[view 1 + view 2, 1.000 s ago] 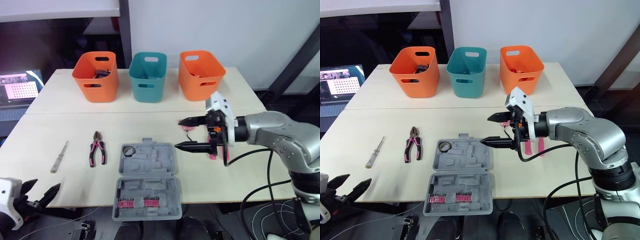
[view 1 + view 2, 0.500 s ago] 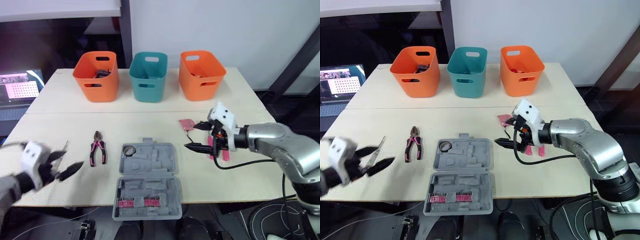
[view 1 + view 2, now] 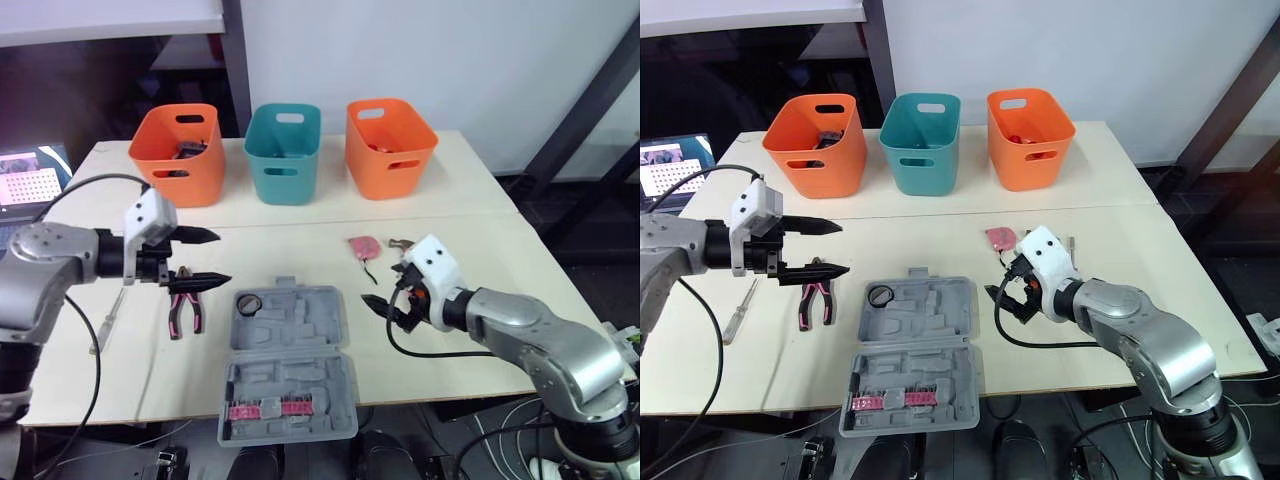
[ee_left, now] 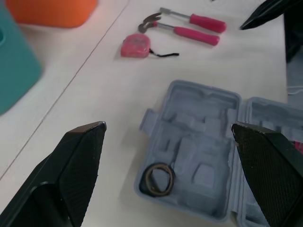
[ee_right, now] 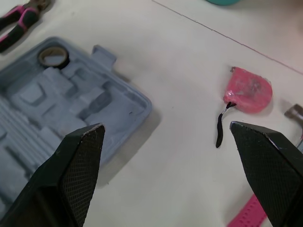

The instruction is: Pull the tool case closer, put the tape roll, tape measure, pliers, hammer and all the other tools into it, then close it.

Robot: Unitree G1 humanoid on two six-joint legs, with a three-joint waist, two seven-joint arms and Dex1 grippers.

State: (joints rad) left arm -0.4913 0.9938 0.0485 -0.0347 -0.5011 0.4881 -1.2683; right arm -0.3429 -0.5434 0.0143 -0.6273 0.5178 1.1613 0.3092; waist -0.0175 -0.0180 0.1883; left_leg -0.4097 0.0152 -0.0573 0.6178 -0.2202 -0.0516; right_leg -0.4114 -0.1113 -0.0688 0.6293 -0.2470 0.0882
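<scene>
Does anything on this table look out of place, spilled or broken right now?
Nothing stands out. The tool case lies open and flat, the tape roll seated in one corner recess. The pliers, screwdriver and tape measure lie loose on the table beside it, none visibly damaged.

Pale table (image 3: 290, 228) with open tool case (image 3: 290, 360), pliers (image 3: 185, 305), screwdriver (image 3: 737, 312), tape measure (image 3: 362, 245), three bins (image 3: 283, 155) (two orange).

The tool case (image 3: 300, 345) is grey, the tape measure (image 3: 363, 246) pink.

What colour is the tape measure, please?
Pink tape measure, clearest in the right wrist view.
</scene>
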